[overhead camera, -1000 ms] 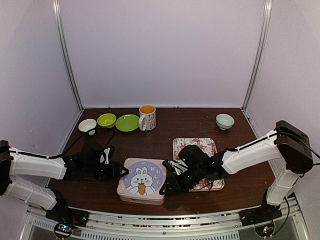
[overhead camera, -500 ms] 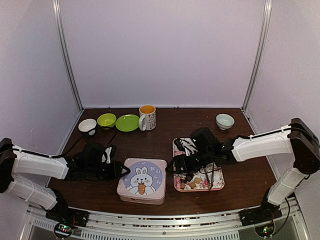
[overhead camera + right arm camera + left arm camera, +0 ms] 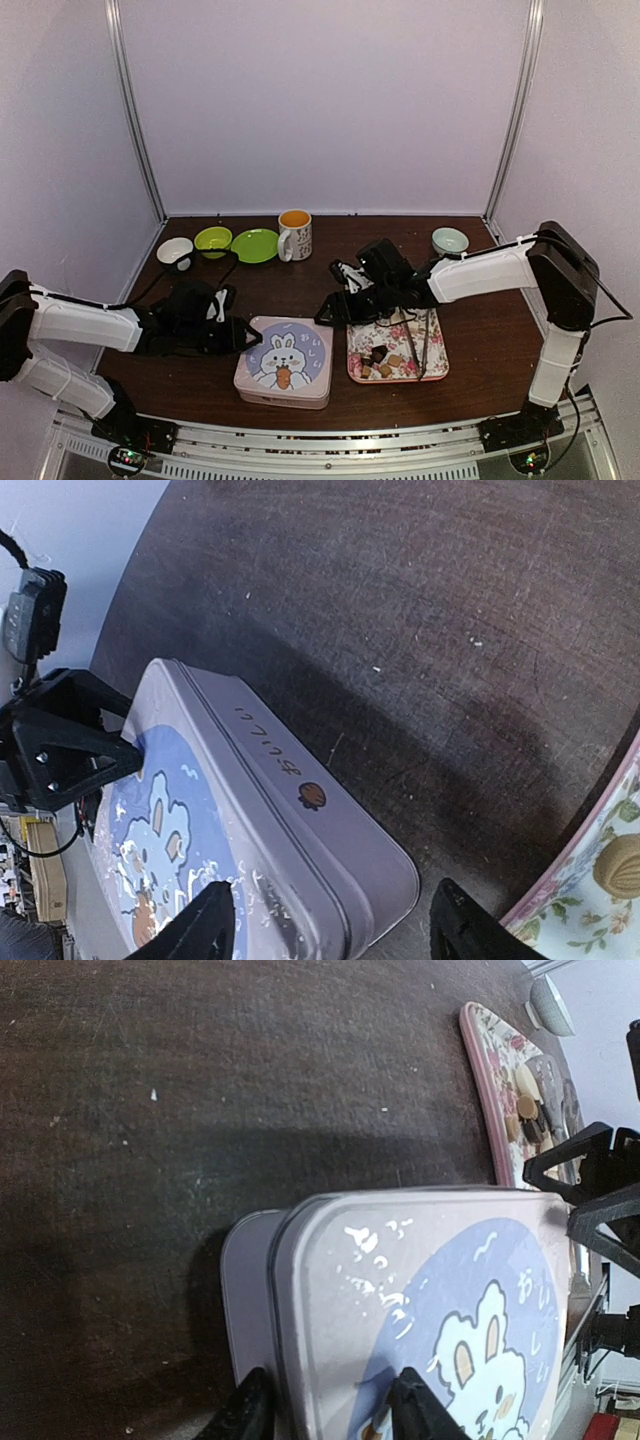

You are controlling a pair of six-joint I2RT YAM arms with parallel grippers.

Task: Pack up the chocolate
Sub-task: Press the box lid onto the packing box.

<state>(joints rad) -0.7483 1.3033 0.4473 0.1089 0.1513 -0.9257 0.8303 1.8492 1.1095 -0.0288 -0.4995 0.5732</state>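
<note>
Tin (image 3: 280, 398), lidded, 6 o'clock: my left gripper (image 3: 243, 340) pinches its 9 o'clock edge; right gripper (image 3: 328, 312) spread, empty. Chocolate (image 3: 385, 360) at 3 o'clock. Next, I judge: lift lid (image 3: 285, 360).

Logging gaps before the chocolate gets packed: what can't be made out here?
Tin contents: lid closed, every view.
Whether the left gripper grips the tin: fingers mostly cut off at left wrist view's bottom edge.
Chocolate count: too small in top view; right arm covers the tray's far end.
</note>
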